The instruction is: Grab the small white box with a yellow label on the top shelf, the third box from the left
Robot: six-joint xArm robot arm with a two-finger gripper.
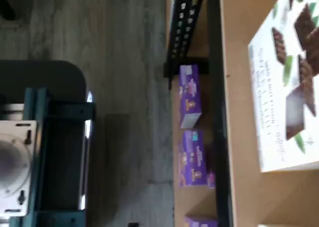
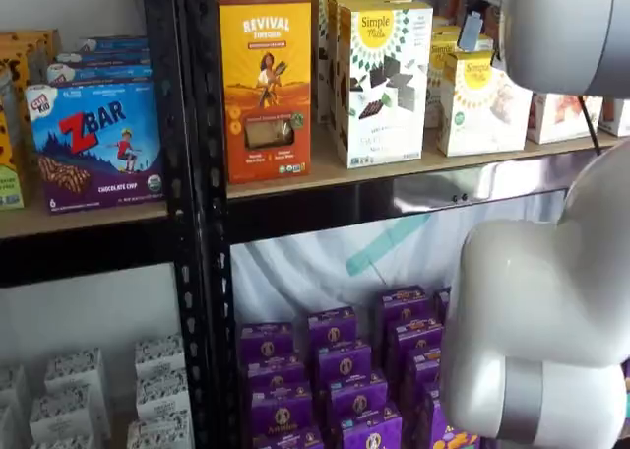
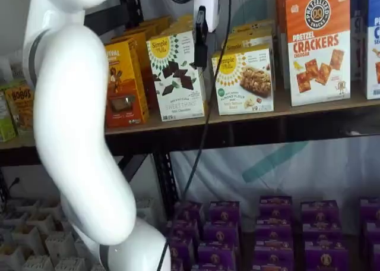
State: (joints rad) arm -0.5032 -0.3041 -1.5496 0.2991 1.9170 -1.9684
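The small white box [image 2: 481,104] with a yellow sunburst label and yellow top stands on the top shelf [image 2: 325,173], right of a taller white box with dark chocolate squares [image 2: 382,80]. Both shelf views show it [image 3: 244,81]. My gripper [image 3: 200,33] hangs from the view's top edge with a cable beside it, in front of the gap between the tall box [image 3: 177,75] and the small box, near their tops. Only a black finger shows side-on, but it is open. In a shelf view the gripper [image 2: 472,31] is just above the small box's left top corner.
An orange box [image 2: 266,85] stands left of the tall box, and a pretzel cracker box [image 3: 317,45] right of the small one. Purple boxes [image 3: 273,229] fill the tier below. The white arm [image 3: 77,134] crosses the foreground. The wrist view shows the tall box [image 1: 289,87] and the dark mount [image 1: 45,147].
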